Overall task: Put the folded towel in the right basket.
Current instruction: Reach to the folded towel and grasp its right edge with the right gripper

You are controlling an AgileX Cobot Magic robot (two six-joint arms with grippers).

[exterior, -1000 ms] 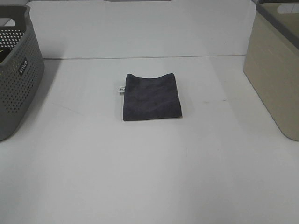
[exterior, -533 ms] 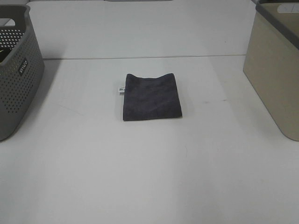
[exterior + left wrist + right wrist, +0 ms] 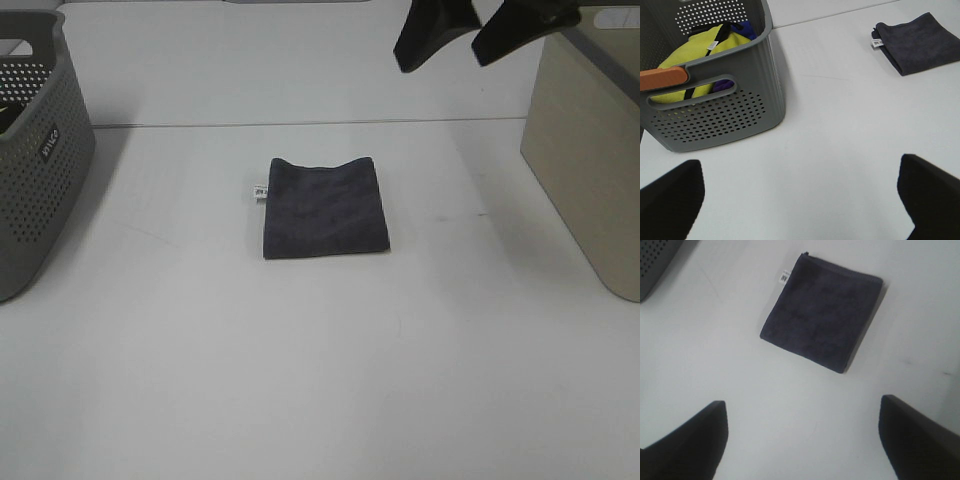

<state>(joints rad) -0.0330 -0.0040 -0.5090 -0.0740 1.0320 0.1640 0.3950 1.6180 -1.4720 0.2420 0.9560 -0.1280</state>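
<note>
The folded dark grey towel (image 3: 324,207) with a small white tag lies flat in the middle of the white table. It also shows in the left wrist view (image 3: 919,43) and the right wrist view (image 3: 823,317). The right basket (image 3: 592,140) is beige and stands at the right edge. My right gripper (image 3: 478,38) is open and empty, high above the table's far side, up and to the right of the towel. My left gripper (image 3: 800,200) is open and empty, near the left basket; it is out of the exterior view.
A grey perforated basket (image 3: 35,150) stands at the left edge; the left wrist view shows yellow and purple cloths (image 3: 705,47) in it and an orange handle (image 3: 662,78).
My right gripper has come into the exterior view at the top right; it was out of view before. The towel and baskets have not moved.
</note>
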